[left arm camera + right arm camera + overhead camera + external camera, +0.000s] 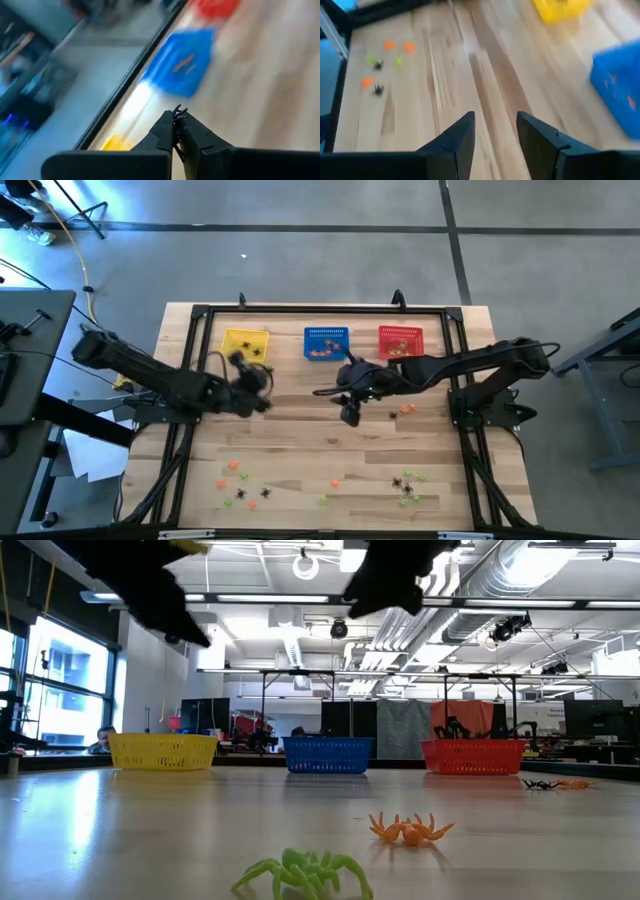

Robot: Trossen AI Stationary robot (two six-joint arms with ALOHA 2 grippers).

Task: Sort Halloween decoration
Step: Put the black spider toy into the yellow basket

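Note:
The Halloween decoration is small plastic spiders. Black, orange and green ones lie scattered along the near edge (245, 480) (408, 485), and two more lie near the right (407, 408). A green one (305, 873) and an orange one (410, 830) show close up in the low view. My left gripper (258, 376) hovers near the yellow basket (245, 345), shut on a black spider (178, 113). My right gripper (345, 405) (495, 135) hangs open above the table's middle, in front of the blue basket (326, 342), with nothing between its fingers. My left gripper pinches the black spider between its two fingertips; only a few thin legs (180, 110) stick out past the tips. The spider is lifted clear of the table. Which part of its body the fingers have is hidden by the fingers themselves.
Yellow, blue and red (400, 340) mesh baskets stand in a row along the far edge; the blue one holds orange pieces, the red one green pieces. A black frame (200, 312) runs around the tabletop. Bare wood lies between the baskets and the scattered spiders.

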